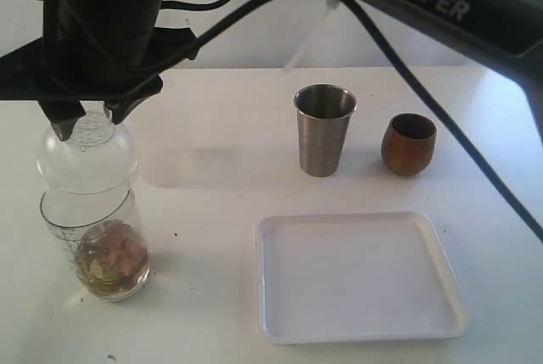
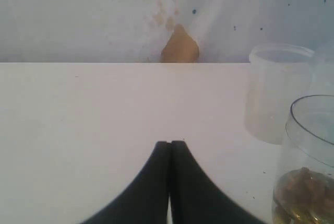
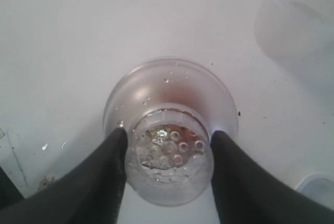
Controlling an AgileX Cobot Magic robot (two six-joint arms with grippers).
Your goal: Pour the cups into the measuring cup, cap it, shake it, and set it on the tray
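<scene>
The measuring cup (image 1: 102, 254) stands at the front left of the table with brown and golden bits in its bottom. A clear dome lid (image 1: 86, 160) is held just above its rim. My right gripper (image 1: 85, 114) reaches across from the right and is shut on the lid's neck. Seen from above in the right wrist view, that gripper (image 3: 168, 135) has both fingers (image 3: 104, 177) pressed against the wet neck of the lid (image 3: 169, 93). The steel tumbler (image 1: 323, 131) and wooden cup (image 1: 408, 143) stand upright at the back. My left gripper (image 2: 170, 143) is shut and holds nothing, beside the measuring cup (image 2: 308, 166).
The white tray (image 1: 361, 221) lies at the front right with nothing in it. A frosted clear container (image 2: 276, 93) stands behind the measuring cup in the left wrist view. The right arm and its cable (image 1: 441, 118) cross above the cups.
</scene>
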